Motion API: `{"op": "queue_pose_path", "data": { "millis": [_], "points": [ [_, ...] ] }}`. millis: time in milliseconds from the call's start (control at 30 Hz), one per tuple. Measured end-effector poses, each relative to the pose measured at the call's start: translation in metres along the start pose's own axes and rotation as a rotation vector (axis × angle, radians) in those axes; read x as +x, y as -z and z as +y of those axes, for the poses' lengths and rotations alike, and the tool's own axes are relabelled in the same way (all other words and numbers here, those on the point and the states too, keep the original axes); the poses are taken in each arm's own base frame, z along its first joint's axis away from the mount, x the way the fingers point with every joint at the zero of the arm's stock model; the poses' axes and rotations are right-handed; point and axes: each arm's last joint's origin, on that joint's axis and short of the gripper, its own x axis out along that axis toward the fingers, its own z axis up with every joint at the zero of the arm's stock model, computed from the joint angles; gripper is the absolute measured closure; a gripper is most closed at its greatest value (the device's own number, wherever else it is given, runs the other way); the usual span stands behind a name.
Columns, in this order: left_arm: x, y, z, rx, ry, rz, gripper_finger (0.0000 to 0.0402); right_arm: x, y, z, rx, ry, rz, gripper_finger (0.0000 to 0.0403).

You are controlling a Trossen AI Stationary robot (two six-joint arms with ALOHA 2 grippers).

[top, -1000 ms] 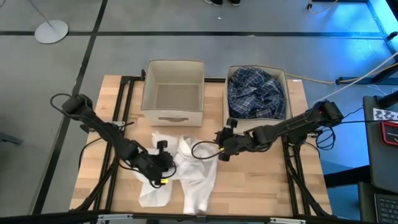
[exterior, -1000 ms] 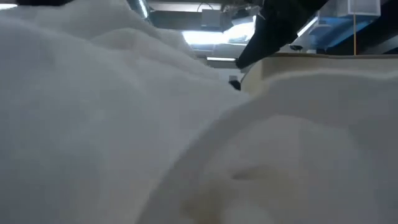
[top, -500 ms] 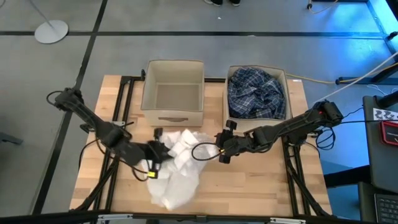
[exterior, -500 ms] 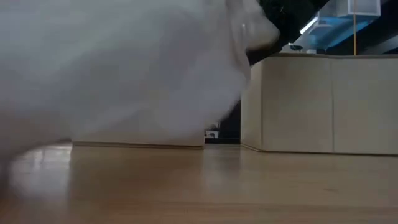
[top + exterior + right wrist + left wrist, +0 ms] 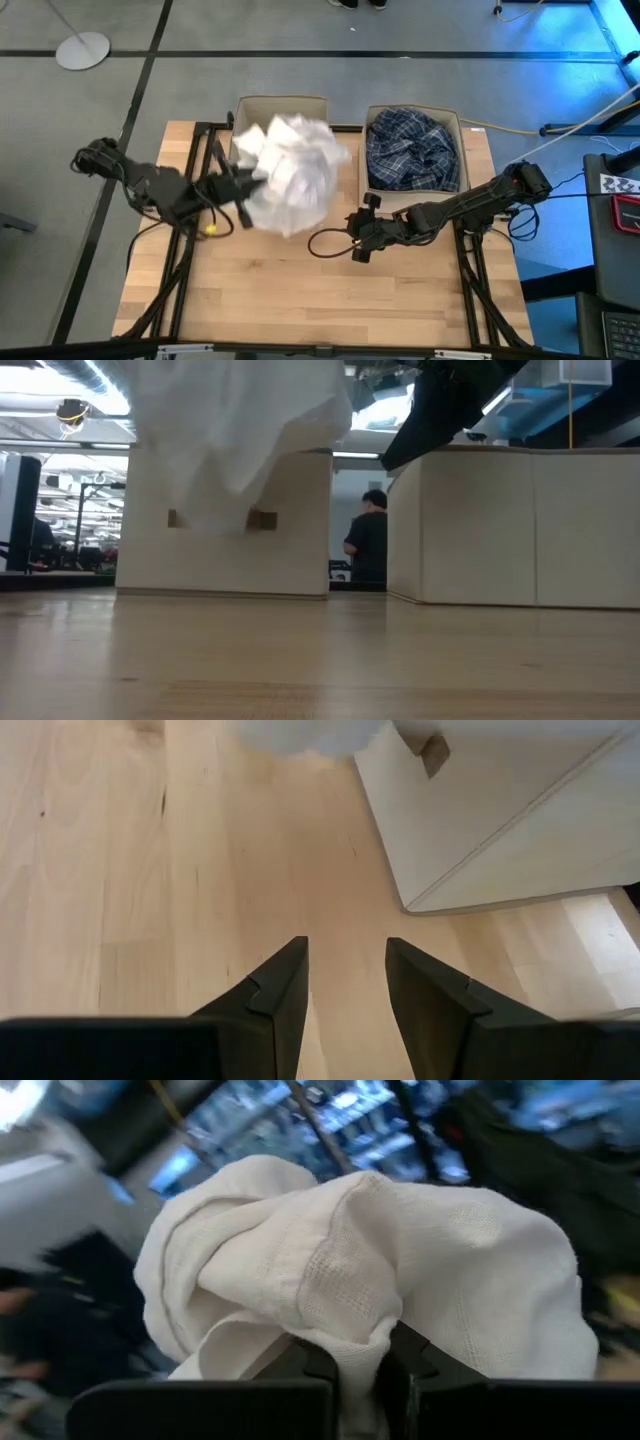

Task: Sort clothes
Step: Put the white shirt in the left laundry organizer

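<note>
Item: white shirt (image 5: 290,172) bunched above left box (image 5: 277,108) | left gripper (image 5: 365,1370) clamps it | right gripper (image 5: 345,982) agape beside | risk, we judge: trailing folds snag rim.

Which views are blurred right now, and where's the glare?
High view: white shirt smeared by motion. Left wrist view: shirt sharp, room behind blurred. Low view: cloth soft, bright ceiling lights behind. Right wrist view: sharp, table evenly lit, no glare.
</note>
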Motion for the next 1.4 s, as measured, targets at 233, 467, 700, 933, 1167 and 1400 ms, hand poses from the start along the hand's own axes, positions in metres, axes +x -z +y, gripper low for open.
{"op": "queue_pose_path", "data": {
  "millis": [233,467,700,933,1167,1400],
  "points": [
    [0.006,-0.033,0.049,0.079,-0.221,-0.151,0.0384,0.0,0.0,0.0,0.002,0.001,-0.003,0.0263],
    [0.006,-0.036,0.099,0.097,-0.38,-0.245,0.0382,0.0,-0.001,0.0,0.004,0.0,-0.009,0.0263],
    [0.028,-0.019,0.126,0.104,-0.503,-0.19,0.0381,0.0,-0.001,0.0,0.006,-0.001,-0.012,0.0263],
    [0.06,0.014,0.136,0.092,-0.488,0.017,0.0381,0.0,-0.002,0.0,0.009,-0.003,-0.018,0.0263],
    [0.095,0.06,0.126,0.033,-0.385,0.325,0.038,0.0,-0.002,0.0,0.01,-0.003,-0.02,0.0263],
    [0.123,0.101,0.101,0.014,-0.228,0.601,0.038,0.0,-0.002,0.0,0.011,-0.003,-0.021,0.0263]
  ]
}}
